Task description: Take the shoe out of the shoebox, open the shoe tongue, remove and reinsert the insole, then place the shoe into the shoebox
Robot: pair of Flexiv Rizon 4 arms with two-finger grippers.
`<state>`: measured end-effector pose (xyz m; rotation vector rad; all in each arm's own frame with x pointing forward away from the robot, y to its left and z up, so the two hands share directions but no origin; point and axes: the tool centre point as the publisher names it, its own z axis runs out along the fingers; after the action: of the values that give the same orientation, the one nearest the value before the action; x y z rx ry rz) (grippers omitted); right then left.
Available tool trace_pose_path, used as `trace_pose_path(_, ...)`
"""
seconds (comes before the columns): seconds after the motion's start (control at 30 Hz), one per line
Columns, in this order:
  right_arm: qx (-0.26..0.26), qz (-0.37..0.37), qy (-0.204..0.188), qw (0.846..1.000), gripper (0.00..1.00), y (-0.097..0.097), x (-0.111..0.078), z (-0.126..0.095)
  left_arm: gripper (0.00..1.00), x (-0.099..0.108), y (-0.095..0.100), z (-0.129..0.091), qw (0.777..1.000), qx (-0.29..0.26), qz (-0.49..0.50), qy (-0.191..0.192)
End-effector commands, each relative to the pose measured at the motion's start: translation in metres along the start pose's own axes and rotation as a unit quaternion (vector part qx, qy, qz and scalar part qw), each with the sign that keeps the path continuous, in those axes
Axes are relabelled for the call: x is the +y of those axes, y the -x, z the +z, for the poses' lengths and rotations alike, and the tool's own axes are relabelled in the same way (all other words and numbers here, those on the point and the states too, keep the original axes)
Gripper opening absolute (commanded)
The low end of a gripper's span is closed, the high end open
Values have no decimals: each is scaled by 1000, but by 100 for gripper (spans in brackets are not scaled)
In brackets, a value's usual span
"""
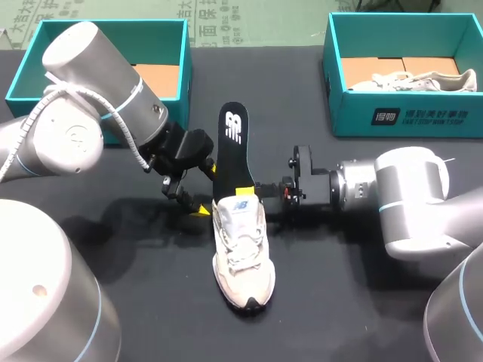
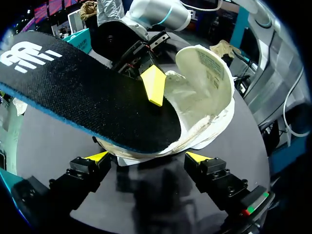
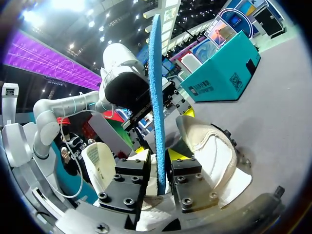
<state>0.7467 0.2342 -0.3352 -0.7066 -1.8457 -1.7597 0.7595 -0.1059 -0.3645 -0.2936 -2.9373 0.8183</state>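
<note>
Shoe (image 1: 240, 253) out of shoebox (image 1: 113, 23), lying on table between arms, tongue (image 2: 202, 68) folded open. Insole (image 1: 233, 154) half out at heel; removal or reinsertion, cannot tell. Judged left: seat insole, box shoe. Right gripper (image 3: 161, 158) clamped on insole edge. Left gripper (image 1: 195, 205) fingers apart beside heel. White logo on insole, printed label under tongue.

Cream lace-up sneaker (image 1: 240, 253) stands on its sole mid-table, toe toward the near edge. Black foam insole (image 1: 233, 154) with a white logo and blue underside juts from its opening, slanting away. Open teal cardboard shoebox (image 1: 23, 68) sits far left.
</note>
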Motion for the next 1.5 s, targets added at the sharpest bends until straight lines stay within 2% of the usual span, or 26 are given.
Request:
trace_pose_path(0.03,1,-2,-6,1000,26,1,1,4,100,0,0,0,1000,0,0,0)
trace_pose_path(0.47,0,-5,-7,1000,27,-1,0,4,100,0,0,0,1000,0,0,0)
trace_pose_path(0.77,5,-19,-17,1000,35,-4,6,6,100,0,0,0,1000,0,0,0)
trace_pose_path(1.17,-12,-36,-17,999,31,-13,10,0,100,0,0,0,1000,0,0,0)
trace_pose_path(1.5,-15,-49,-28,998,31,-18,20,-1,100,0,0,0,1000,0,0,0)
